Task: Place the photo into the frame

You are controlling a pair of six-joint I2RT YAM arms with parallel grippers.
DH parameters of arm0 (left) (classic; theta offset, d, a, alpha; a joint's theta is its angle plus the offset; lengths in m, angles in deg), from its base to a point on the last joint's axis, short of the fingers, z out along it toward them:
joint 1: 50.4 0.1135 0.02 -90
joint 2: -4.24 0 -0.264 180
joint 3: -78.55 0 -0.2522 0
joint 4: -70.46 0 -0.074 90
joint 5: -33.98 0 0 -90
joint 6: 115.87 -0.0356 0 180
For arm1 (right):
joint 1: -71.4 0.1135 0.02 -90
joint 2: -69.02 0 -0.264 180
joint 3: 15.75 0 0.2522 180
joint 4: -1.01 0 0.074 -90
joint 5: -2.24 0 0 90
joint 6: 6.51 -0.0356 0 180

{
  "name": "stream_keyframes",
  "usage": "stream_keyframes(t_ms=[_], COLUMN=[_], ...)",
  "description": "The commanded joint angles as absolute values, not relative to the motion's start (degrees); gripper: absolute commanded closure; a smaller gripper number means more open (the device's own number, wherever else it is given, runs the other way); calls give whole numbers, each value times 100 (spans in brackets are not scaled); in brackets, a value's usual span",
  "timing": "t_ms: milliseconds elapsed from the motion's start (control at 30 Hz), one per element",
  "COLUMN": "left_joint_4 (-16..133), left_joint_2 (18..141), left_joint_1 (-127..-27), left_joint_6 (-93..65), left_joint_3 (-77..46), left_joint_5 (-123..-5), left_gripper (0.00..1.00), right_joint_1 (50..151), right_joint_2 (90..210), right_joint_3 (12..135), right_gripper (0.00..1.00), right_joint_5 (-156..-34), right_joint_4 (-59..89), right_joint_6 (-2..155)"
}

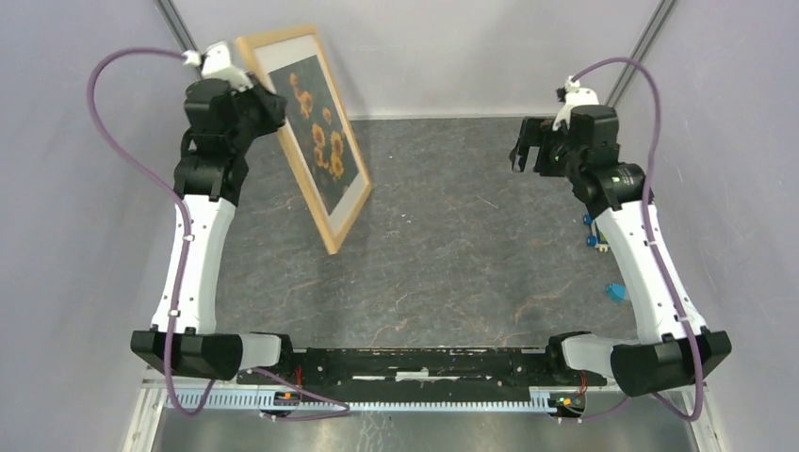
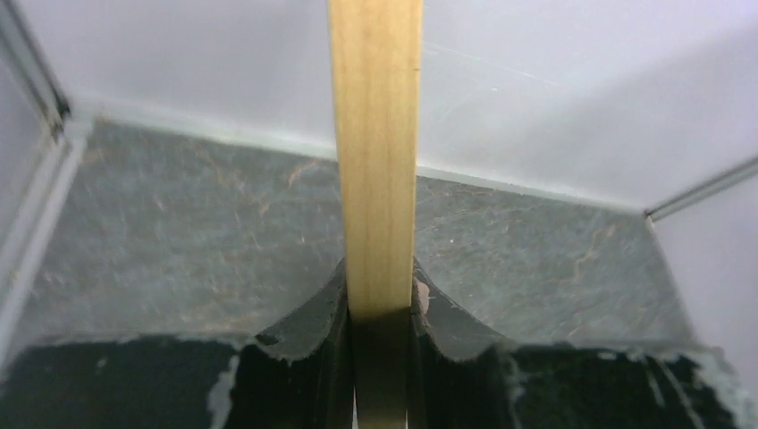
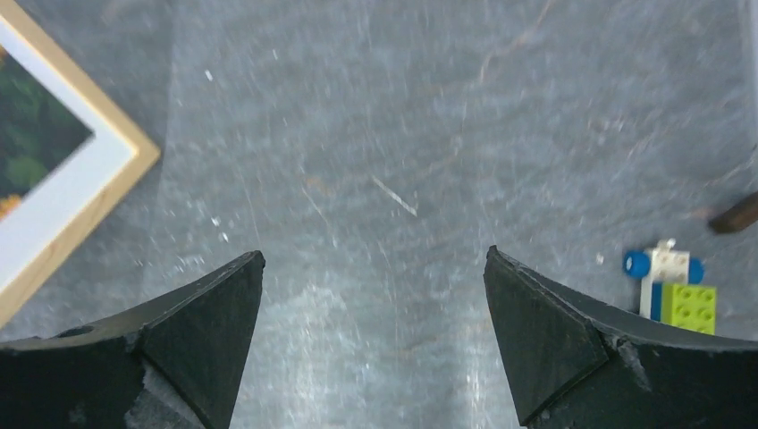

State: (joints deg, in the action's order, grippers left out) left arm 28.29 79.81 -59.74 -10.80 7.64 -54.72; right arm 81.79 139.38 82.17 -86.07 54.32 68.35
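Observation:
The frame (image 1: pixel 307 191) of light wood is held tilted above the table at the back left, one corner down. The sunflower photo (image 1: pixel 320 141) shows inside it behind a white mat border. My left gripper (image 1: pixel 269 104) is shut on the frame's upper edge. In the left wrist view the wooden rail (image 2: pixel 375 134) runs up between the closed fingers (image 2: pixel 379 277). My right gripper (image 1: pixel 528 143) is open and empty above the table at the back right, apart from the frame. Its wrist view (image 3: pixel 374 268) shows the frame's corner (image 3: pixel 134 161) and a bit of the photo (image 3: pixel 36 134) at the left.
A small brick toy with blue wheels and a green block (image 3: pixel 675 286) lies on the table at the right, by my right arm (image 1: pixel 614 292). Grey walls enclose the dark stone-patterned table (image 1: pixel 452 245) at the back and both sides.

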Motion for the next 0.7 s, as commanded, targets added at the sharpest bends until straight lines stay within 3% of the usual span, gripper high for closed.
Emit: stream_keyframes(t_ms=[0, 133, 300, 467, 667], left_joint_4=[4068, 5202, 6738, 8943, 9071], left_joint_2=[7723, 7461, 7393, 8081, 8627], left_joint_1=[-4679, -3110, -2212, -1843, -1828], left_joint_6=[1398, 2640, 3324, 4271, 4264], left_joint_3=[-335, -1773, -3435, -4613, -4849], left_joint_5=[-7265, -7855, -8076, -8142, -7946], left_gripper=[98, 98, 98, 98, 98], right_joint_1=[8189, 8180, 8185, 8179, 8181], right_joint_2=[13837, 13799, 13875, 13882, 13693], right_joint_3=[7984, 7713, 7479, 7166, 6856], right_gripper=[2, 2, 3, 3, 2], right_joint_5=[-8764, -8915, -9102, -9238, -9359], right_joint_4=[5231, 5077, 4929, 4806, 4820], right_joint_6=[6859, 6901, 6901, 6889, 6996])
